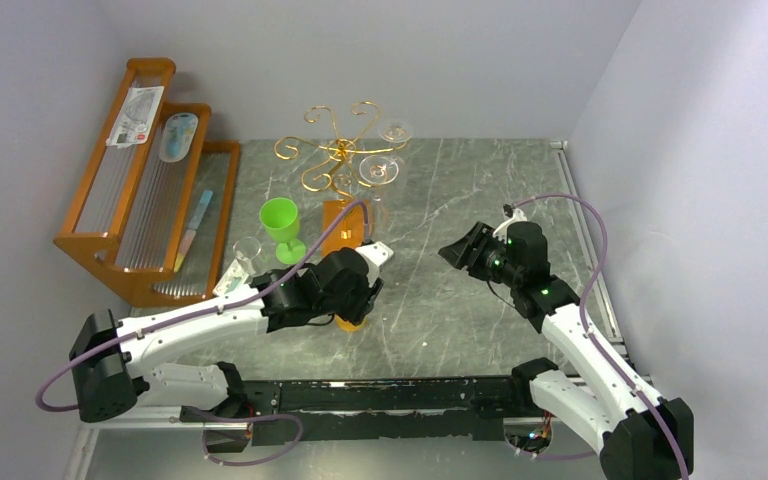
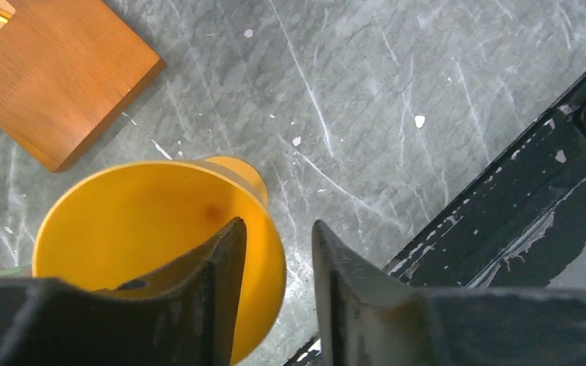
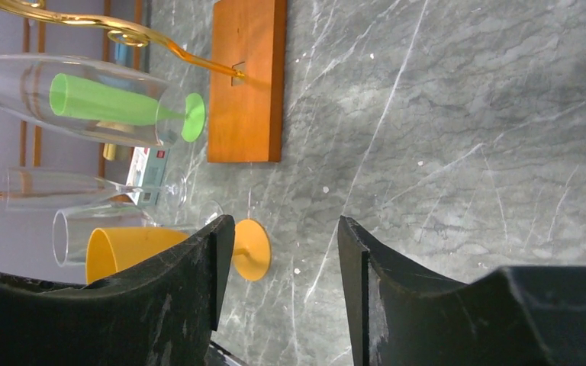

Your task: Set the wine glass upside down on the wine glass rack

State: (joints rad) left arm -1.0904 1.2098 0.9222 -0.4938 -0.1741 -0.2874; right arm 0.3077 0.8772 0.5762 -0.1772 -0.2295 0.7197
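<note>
Left pincer (image 2: 275, 229) is parted and straddles the rim of the yellow wine glass (image 2: 145, 221): one finger over the bowl, the other outside. We see a gap, so no clamp. The glass stands upright on the table (image 2: 397, 91), just beside the orange-brown base of the wine glass rack (image 1: 345, 150). Right pincer (image 3: 282, 229) is wide open and empty, well apart on the right.

The left gripper (image 2: 276, 229) hangs with its fingers parted over the rim of an upright yellow wine glass (image 2: 145, 221), one finger above the bowl and one outside it. The wine glass rack's wooden base (image 2: 53, 76) lies just beyond on the grey marble tabletop (image 2: 366, 99), and a black rail (image 2: 519, 198) runs along the front edge.
</note>
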